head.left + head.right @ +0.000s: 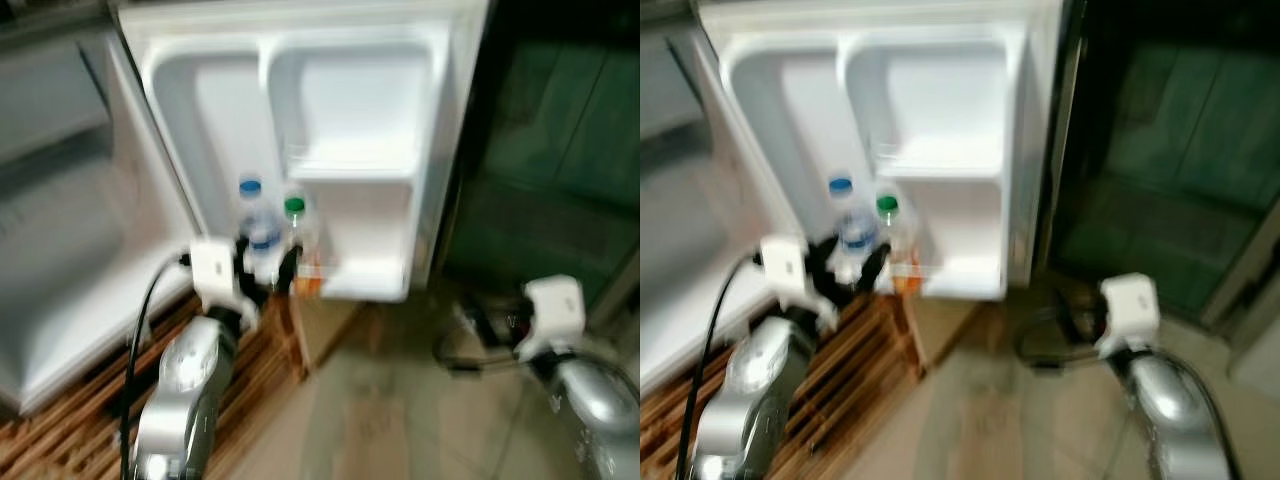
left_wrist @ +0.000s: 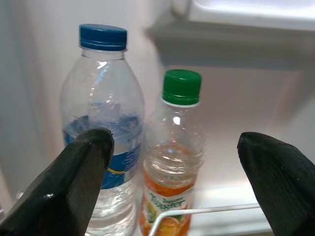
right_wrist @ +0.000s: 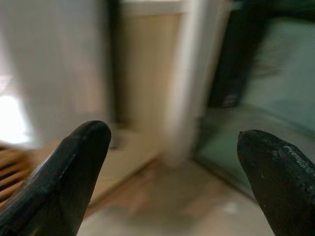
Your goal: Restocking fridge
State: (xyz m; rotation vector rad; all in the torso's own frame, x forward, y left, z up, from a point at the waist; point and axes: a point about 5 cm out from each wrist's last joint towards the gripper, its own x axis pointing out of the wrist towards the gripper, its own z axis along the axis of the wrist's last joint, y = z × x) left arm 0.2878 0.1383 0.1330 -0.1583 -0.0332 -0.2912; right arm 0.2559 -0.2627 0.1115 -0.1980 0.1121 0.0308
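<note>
White fridge door [image 1: 370,130] stands swung open, its inner side facing the camera, moulded into shelves. Slatted wooden rack [image 1: 70,420] below on the robot's left, pale smooth floor to the right, dark green panel beyond.

Lower door shelf [image 1: 365,285] holds two bottles, both upright, long axes vertical, caps up. Water bottle [image 2: 103,128], clear with a blue cap and blue label, stands on the side nearer the hinge. Juice bottle [image 2: 174,167], green cap, orange label, stands just beside it; whether they touch cannot be told. A thin white wire rail [image 2: 206,212] crosses in front of the juice bottle's base. Upper door shelf [image 1: 350,165] blurred.

Left gripper [image 1: 268,268] is raised at the lower shelf, fingers [image 2: 74,182] spread wide, released, framing both bottles and grasping neither.

Right gripper [image 3: 172,177] hangs low on the right, over the pale floor, fingers apart and holding nothing. Head views blurred.
</note>
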